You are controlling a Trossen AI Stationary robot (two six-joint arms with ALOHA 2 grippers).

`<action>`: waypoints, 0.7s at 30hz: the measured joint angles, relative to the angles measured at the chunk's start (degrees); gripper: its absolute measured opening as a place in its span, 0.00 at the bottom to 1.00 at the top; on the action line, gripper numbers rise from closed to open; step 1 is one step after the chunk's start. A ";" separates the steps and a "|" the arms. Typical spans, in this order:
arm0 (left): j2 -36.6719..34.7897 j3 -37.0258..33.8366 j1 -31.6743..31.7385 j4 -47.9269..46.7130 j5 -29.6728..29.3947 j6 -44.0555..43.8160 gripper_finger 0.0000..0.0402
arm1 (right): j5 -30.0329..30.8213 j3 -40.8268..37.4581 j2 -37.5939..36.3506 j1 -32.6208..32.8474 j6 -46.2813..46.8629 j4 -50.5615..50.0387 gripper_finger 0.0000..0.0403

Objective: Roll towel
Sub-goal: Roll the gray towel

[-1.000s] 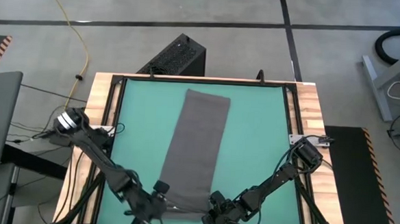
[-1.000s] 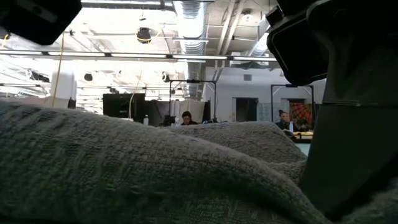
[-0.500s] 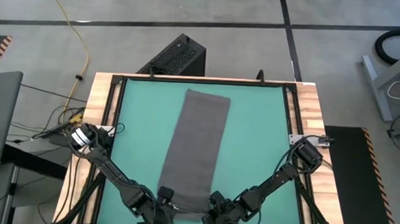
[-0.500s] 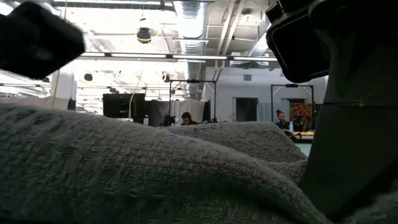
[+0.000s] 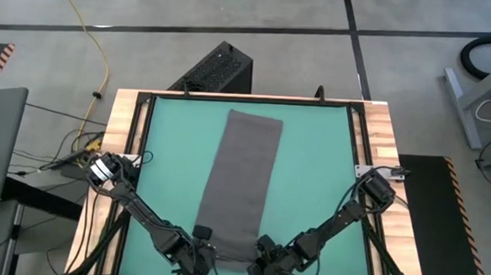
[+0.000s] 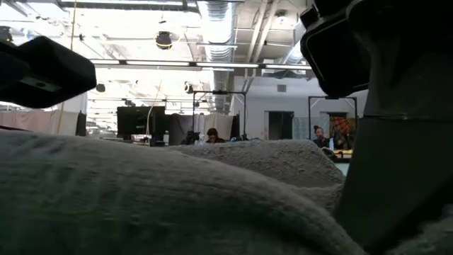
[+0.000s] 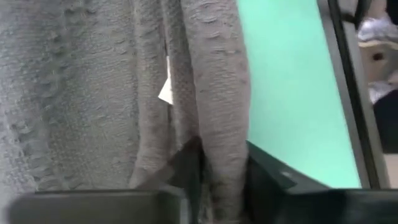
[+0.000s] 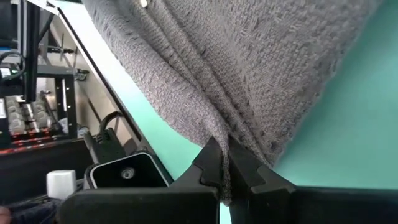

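Note:
The dark grey towel (image 5: 241, 184) lies as a long strip on the green mat (image 5: 319, 175), running from the far side to the near edge. Its small white tag (image 7: 165, 92) shows at the edge near the left hold. My left gripper (image 5: 200, 239) is at the towel's near left corner, still closing on the cloth. My right gripper (image 5: 265, 250) is at the near right corner, shut on the cloth. In the low view the towel (image 6: 177, 205) fills the foreground, bunched into soft ridges. My left gripper has a thick rolled-over edge of the towel (image 7: 224, 155) between its two fingers, at the near left corner. The fingers slant steeply down from the near side. The rest of the towel lies on the mat. My right gripper pinches gathered folds of the towel (image 8: 227, 148) between its two fingers, at the near right corner. It slants down from the near right. The cloth fans out from the fingers in creases, and the towel beyond lies on the mat.
A black frame and wooden border (image 5: 378, 136) ring the mat. A black box (image 5: 215, 68) stands on the floor beyond the far edge. Bare mat lies on either side of the towel. People (image 6: 211, 134) sit far off in the room behind.
My left gripper has come down onto the towel's near left corner, tipping steeper as it went. The towel's near ridge has sunk a little under it. My right gripper has kept its hold in place.

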 joint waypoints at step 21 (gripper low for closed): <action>-5.02 -14.01 5.68 13.63 25.37 4.31 0.00 | -2.89 -0.02 0.11 -2.12 1.68 10.21 0.06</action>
